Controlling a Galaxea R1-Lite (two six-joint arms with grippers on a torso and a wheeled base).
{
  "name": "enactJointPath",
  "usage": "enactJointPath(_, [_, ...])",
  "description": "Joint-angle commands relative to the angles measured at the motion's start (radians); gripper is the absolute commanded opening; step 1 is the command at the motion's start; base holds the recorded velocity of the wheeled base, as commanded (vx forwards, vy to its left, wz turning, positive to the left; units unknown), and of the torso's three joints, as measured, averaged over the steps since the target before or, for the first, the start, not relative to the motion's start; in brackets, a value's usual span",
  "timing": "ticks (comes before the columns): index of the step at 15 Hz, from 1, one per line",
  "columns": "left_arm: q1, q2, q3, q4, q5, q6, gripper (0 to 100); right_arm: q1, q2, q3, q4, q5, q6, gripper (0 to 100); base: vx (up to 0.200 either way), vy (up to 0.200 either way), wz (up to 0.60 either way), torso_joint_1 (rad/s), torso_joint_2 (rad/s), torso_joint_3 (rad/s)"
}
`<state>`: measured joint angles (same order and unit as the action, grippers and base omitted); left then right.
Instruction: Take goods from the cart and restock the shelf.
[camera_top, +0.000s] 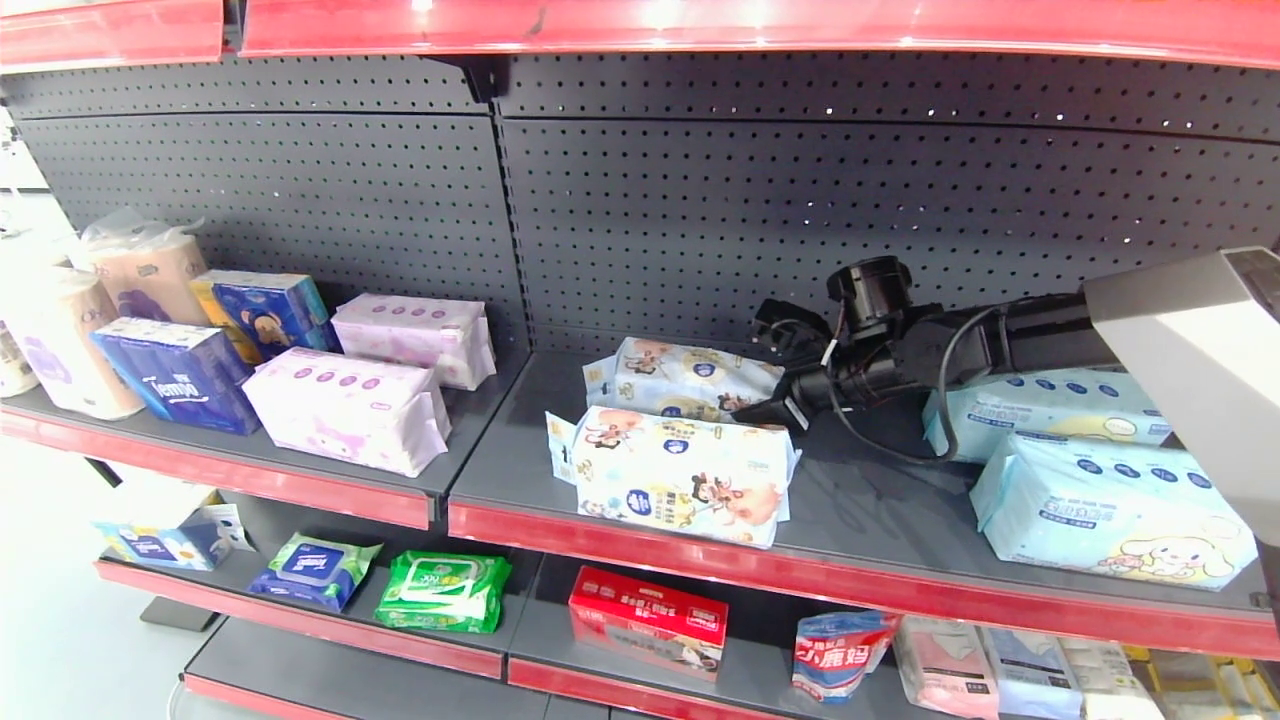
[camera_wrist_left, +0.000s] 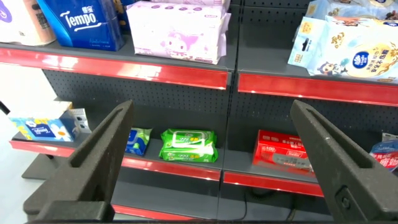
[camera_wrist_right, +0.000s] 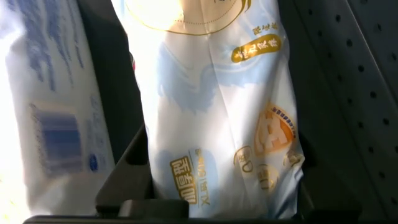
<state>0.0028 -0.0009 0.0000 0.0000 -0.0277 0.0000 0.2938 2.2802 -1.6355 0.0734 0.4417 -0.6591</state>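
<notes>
So the cartoon-print tissue pack (camera_top: 690, 372) is lying on the middle shelf (camera_top: 860, 500), back near the pegboard wall, right behind a matching pack (camera_top: 680, 475) that sits at the front edge. The right gripper (camera_top: 775, 405) is reaching in from the right at the rear pack's end. In the right wrist view its dark fingers (camera_wrist_right: 124, 180) sit on either side of the pack, closed onto it as far as I can see.

Further right on the same shelf are two pale blue tissue packs (camera_top: 1110, 510), one behind the other. On the next section to the left are two pink packs (camera_top: 350, 405), some blue tissue boxes (camera_top: 180, 370) and wrapped paper rolls (camera_top: 140, 275).

The left gripper (camera_wrist_left: 211, 112) is down low facing the lower shelves, with its fingers spread wide and nothing between them. Past it are a green wipes pack (camera_wrist_left: 188, 144) and a red box (camera_wrist_left: 283, 152) on the shelf below.
</notes>
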Motion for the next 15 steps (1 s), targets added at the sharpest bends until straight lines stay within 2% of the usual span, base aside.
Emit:
enactJointPath(1, [0.000, 0.001, 0.000, 0.000, 0.000, 0.000, 100, 0.007, 0.007, -0.003, 0.000, 0.000, -0.005, 0, 0.000, 0.000, 0.00, 0.000, 0.00, 0.000])
enactJointPath(15, [0.000, 0.001, 0.000, 0.000, 0.000, 0.000, 100, 0.002, 0.016, 0.010, 0.011, -0.023, -0.023, 0, 0.000, 0.000, 0.00, 0.000, 0.00, 0.000])
